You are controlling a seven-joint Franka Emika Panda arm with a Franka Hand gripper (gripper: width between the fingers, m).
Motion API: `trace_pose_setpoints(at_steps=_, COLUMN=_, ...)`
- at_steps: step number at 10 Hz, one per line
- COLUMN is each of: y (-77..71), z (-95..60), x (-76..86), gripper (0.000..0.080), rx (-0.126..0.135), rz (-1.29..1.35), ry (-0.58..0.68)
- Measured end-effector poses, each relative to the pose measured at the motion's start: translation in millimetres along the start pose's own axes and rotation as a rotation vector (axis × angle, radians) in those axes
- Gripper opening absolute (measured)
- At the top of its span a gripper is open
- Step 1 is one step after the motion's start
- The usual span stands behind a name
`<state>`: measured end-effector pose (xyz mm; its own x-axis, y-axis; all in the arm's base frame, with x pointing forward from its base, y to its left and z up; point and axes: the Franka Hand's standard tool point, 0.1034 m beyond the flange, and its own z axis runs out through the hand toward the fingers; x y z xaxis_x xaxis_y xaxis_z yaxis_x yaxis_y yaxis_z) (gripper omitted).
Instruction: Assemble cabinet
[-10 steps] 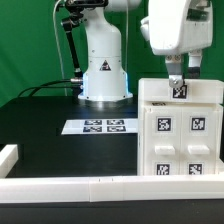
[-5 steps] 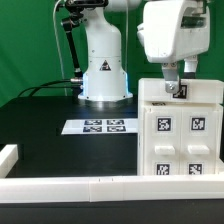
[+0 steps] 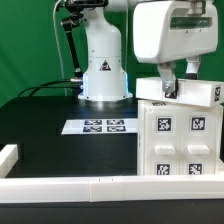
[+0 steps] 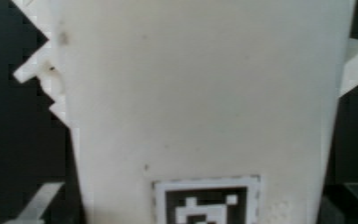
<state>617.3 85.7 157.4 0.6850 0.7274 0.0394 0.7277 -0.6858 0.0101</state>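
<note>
The gripper [image 3: 167, 88] is clamped on the tilted top panel [image 3: 190, 93] of the cabinet [image 3: 180, 140], which stands at the exterior view's right. The marker board [image 3: 100, 126] lies near the robot base [image 3: 104, 70].

A green wall [image 3: 35, 40] stood behind the black desk [image 3: 50, 130]. The marker board [image 3: 99, 126] lay flat on the desk, well apart from the tool's side. White border rails [image 3: 70, 185] edged the desk's near side.
</note>
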Motion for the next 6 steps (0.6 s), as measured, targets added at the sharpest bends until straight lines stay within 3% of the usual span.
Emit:
trace_pose_setpoints(at_steps=4, y=-0.3, z=0.0, x=1.5, gripper=0.0556, rx=-0.028, rz=0.457, ry=0.046)
trace_pose_setpoints(at_steps=6, y=2.5, z=0.6, x=-0.6, gripper=0.0557, rx=-0.028, rz=0.673, ry=0.073)
